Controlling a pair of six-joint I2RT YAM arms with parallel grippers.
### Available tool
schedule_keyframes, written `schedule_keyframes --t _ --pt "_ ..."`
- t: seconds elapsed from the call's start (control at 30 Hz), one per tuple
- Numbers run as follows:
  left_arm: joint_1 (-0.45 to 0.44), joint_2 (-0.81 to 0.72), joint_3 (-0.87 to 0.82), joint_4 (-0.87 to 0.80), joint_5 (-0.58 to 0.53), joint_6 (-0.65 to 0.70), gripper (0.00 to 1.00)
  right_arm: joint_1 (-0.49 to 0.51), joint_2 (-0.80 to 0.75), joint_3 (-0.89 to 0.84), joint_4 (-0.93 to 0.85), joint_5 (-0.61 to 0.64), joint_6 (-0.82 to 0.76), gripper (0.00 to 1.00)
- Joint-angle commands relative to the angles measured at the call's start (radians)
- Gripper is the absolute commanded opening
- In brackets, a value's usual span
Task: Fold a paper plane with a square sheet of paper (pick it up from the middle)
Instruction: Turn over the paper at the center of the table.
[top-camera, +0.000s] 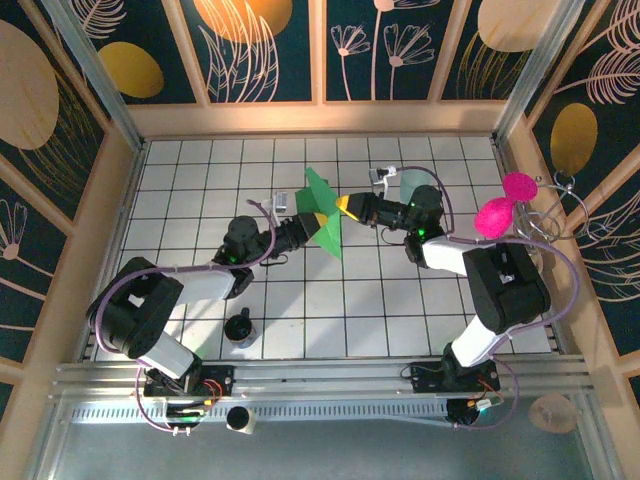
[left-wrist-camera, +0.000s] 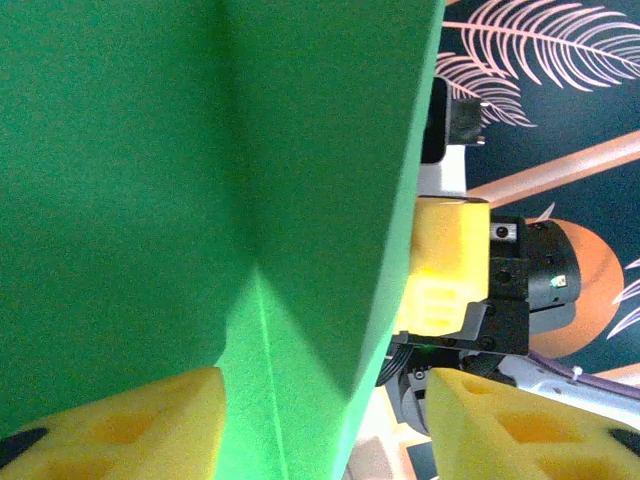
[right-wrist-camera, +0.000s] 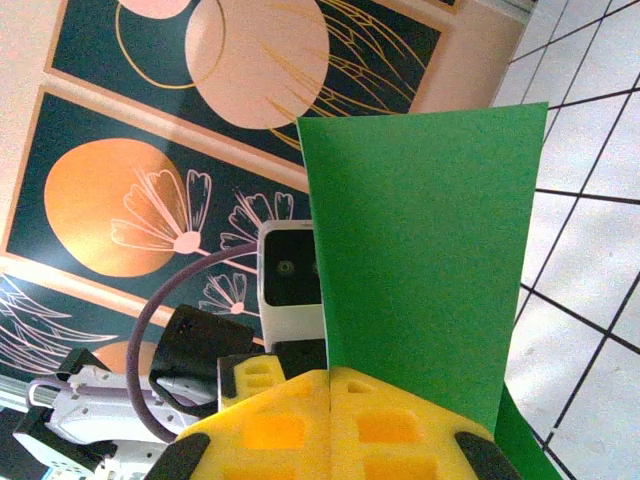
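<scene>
The bright green sheet of paper (top-camera: 319, 190) is held up off the table between the two arms, creased, with flaps pointing up and down. My right gripper (top-camera: 346, 205) comes in from the right and is shut on the sheet's edge. In the right wrist view its yellow pads (right-wrist-camera: 385, 425) are pressed together, and the paper (right-wrist-camera: 420, 240) rises out of the gripper (right-wrist-camera: 330, 378). My left gripper (top-camera: 314, 220) is open. Its two yellow fingers (left-wrist-camera: 120, 425) stand wide apart, with the folded paper (left-wrist-camera: 150, 150) running between them near the left one.
A pale teal translucent cup (top-camera: 411, 181) stands behind the right gripper. Pink round objects (top-camera: 503, 205) hang at the right wall. A small black object (top-camera: 240, 328) sits on the tiled table (top-camera: 340, 310) near the left arm's base.
</scene>
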Motion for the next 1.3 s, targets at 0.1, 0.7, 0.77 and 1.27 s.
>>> schedule_keyframes --t 0.1,0.7,0.77,1.27 --pt "-0.014 0.022 0.055 0.021 0.049 0.047 0.44 0.001 0.024 -0.012 0.09 -0.011 0.064 0.0" --pt "-0.016 0.049 0.052 0.007 0.03 0.05 0.14 -0.026 -0.051 -0.017 -0.202 0.065 -0.11 0.28" --pt "-0.015 0.043 0.051 -0.037 0.014 0.069 0.13 -0.044 -0.089 -0.019 -0.284 0.093 -0.167 0.38" --pt "-0.017 -0.067 0.342 -1.056 -0.448 0.596 0.12 -0.154 -0.432 -0.004 -0.93 0.474 -0.589 0.5"
